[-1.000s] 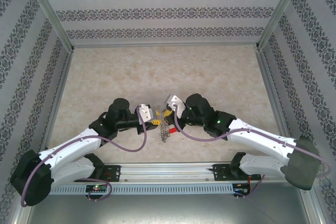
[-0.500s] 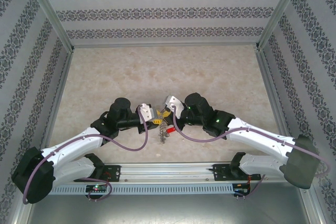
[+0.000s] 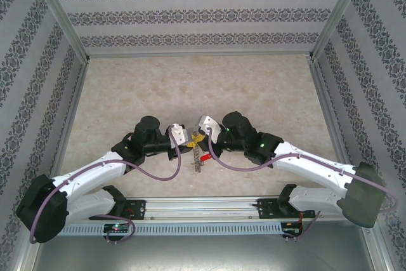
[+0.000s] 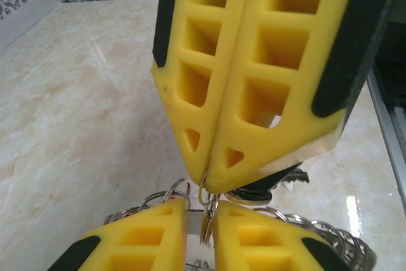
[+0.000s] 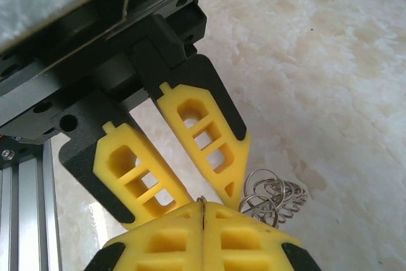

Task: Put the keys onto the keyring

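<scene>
Red key overhead; keyring loops at wrists.

Lab test cell: aluminium-framed patterned walls around a marble-look table.

The keyring is a silvery band fringed all round with small wire loops, some overlapping. From above it shows nearly edge-on, a narrow strip between the two grippers. One red-headed key sits just beside it at its 3 o'clock. Whether they touch cannot be told.
</scene>
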Robot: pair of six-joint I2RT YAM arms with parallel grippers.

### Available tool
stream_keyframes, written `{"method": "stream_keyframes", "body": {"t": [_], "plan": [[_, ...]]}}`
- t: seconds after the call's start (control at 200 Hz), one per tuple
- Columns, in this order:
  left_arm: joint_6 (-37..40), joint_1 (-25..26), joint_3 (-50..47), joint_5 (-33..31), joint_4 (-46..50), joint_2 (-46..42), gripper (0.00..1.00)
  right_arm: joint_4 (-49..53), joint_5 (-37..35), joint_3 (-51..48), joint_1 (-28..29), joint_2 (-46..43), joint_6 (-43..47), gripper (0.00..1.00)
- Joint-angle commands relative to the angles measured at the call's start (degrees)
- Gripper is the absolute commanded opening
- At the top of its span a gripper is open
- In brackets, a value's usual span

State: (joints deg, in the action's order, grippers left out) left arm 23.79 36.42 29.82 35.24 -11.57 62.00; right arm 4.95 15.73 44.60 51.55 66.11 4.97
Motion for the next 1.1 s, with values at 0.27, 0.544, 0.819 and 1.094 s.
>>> {"method": "stream_keyframes", "body": {"t": [0.27,0.544,0.819,1.094], "plan": [[0.7,0.2,0.9,-0.8,1.2,0.4,0.0,-1.7,-4.3,-0.3,0.2,-0.7,-1.2,0.0],[-2.7,0.2,-1.3,-2.3,-3.4,-0.2,0.03,-2.0,-5.4,-2.0,-1.0,-1.8,-4.3,0.0],[-3.8,0.2,1.6,-1.8,1.9,1.3,0.3,-2.0,-2.8,-0.3,-1.5,-2.8,-4.9,0.0],[-5.0,0.2,4.1,-2.1,7.1,0.4,0.35,-2.1,-2.9,0.2,-2.4,-2.8,-5.5,0.0]]}}
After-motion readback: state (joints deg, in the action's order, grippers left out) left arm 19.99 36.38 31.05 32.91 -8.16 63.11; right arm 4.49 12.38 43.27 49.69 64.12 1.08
